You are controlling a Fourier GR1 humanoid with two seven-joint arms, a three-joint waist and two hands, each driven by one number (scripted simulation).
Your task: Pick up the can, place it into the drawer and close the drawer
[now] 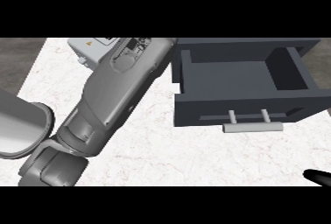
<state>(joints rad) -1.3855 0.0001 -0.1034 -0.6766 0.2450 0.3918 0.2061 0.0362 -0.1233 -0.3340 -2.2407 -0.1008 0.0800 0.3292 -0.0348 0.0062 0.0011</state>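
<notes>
Left forearm [107, 96] is stretching up the table [168, 153]; its hand is hidden. Beside it, the drawer [245, 83] is sitting open and empty; can unseen, placing and closing remain.

Drawer: dark grey open box drawer [242, 83] on white marble counter [161, 153], at two o'clock.
Left forearm: grey [107, 96], left of drawer, toward eleven o'clock.
Right hand: black fingertip [318, 177], possibly, at four o'clock.

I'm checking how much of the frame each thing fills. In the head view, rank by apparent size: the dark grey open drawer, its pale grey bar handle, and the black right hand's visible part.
1. Dark grey open drawer
2. Pale grey bar handle
3. Black right hand, only a tip showing at the edge
</notes>
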